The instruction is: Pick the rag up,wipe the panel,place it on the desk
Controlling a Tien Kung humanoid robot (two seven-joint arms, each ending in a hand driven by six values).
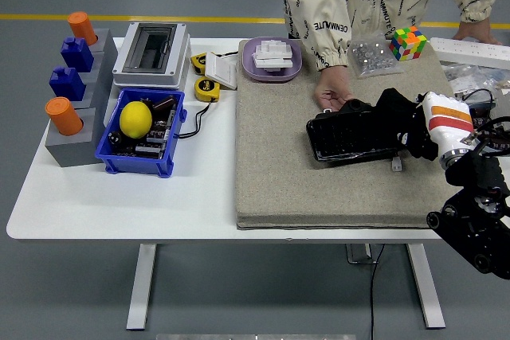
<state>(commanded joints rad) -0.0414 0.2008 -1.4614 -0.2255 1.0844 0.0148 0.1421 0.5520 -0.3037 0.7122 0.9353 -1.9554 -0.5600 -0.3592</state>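
My right hand point(414, 127) is curled on the black rag point(392, 109), pressing it against the right end of the panel point(351, 138), which lies on the mat point(279, 173) so the cloth can drag across its face. A person's hand point(331, 96) rests at the panel's far left corner, I think to stop it sliding. Black on black, I can't tell where rag ends and fingers begin.

Workshop floor, yellow floor line point(143, 17)
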